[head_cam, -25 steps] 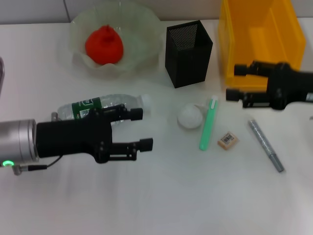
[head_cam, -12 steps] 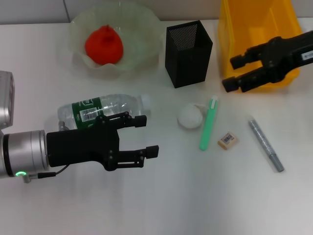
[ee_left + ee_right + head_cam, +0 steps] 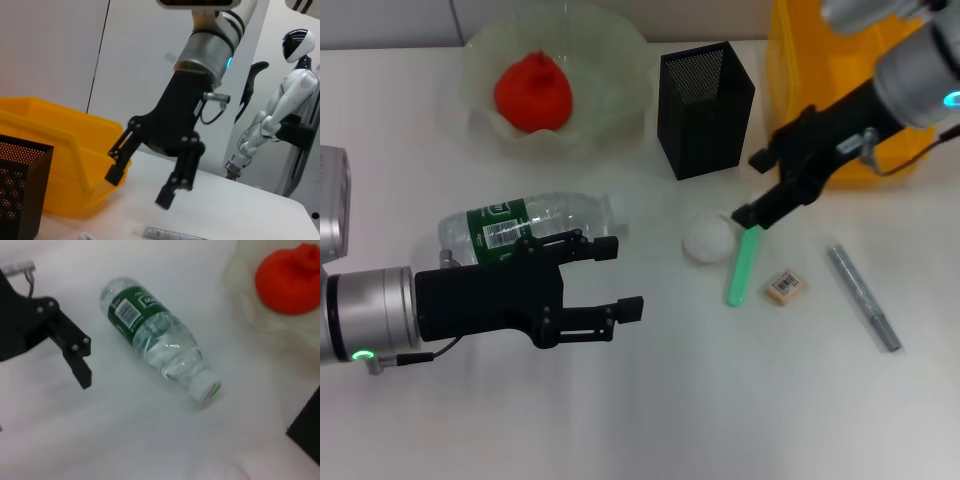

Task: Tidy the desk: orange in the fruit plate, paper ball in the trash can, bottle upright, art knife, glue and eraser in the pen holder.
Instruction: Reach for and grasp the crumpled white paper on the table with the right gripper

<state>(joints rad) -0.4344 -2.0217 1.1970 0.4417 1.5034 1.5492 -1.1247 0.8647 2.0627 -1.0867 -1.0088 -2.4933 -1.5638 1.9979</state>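
White bench (image 3: pixel 650 400): we log right claw (image 3: pixel 757 187) spread wide above paper ball (image 3: pixel 706 239), beside pen holder (image 3: pixel 706 108). Left claw (image 3: pixel 618 277) spread wide, empty, beside lying bottle (image 3: pixel 525 222). Orange (image 3: pixel 532 92) in fruit plate (image 3: pixel 610 100).

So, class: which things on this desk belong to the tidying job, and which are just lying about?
Job things:
orange in the fruit plate
paper ball
trash can
bottle, lying down
green art knife
eraser
pen holder
grey glue stick

Just lying about:
nothing visible on the desk
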